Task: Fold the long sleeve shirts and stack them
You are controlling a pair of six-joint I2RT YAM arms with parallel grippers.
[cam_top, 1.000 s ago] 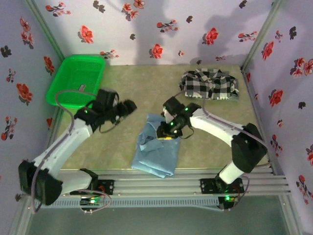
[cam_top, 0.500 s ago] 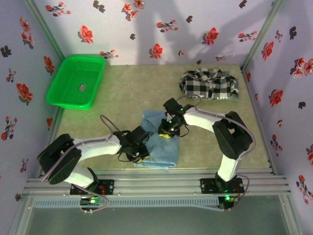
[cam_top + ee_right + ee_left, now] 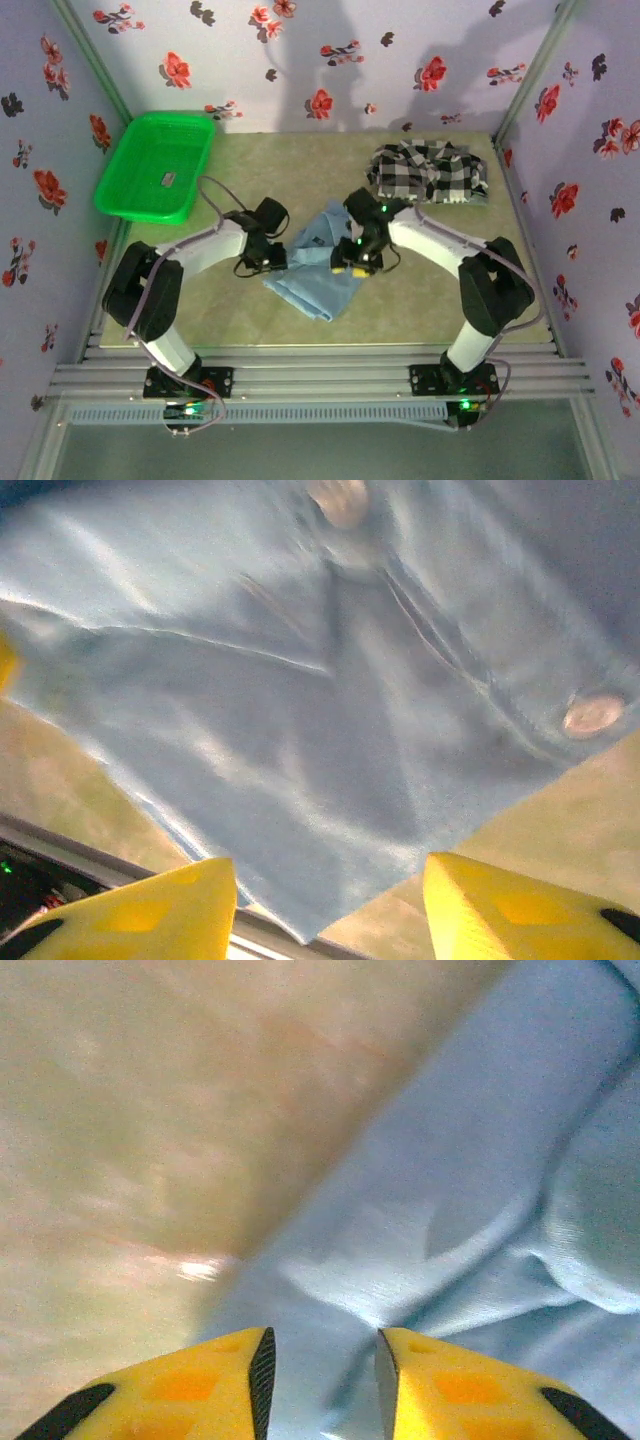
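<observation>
The light blue shirt (image 3: 312, 282) lies folded and skewed on the mat's middle, one corner pointing toward the front. My left gripper (image 3: 274, 252) hangs low at its left edge; in the left wrist view its yellow fingertips (image 3: 322, 1360) stand a little apart over a blue crease (image 3: 400, 1290). My right gripper (image 3: 352, 264) hovers over the shirt's right part; in the right wrist view its fingertips (image 3: 330, 900) are spread wide above a corner of the blue cloth (image 3: 300, 730), gripping nothing. The black-and-white checked shirt (image 3: 430, 170) lies bunched at the back right.
A green plastic basket (image 3: 110, 185) stands at the back left corner. Flowered walls close in the mat on three sides. An aluminium rail (image 3: 330, 375) with both arm bases runs along the front edge.
My left arm swung from the shirt's front-left edge up to its left side. The blue shirt shifted back and turned. The right gripper's jaws spread wider.
</observation>
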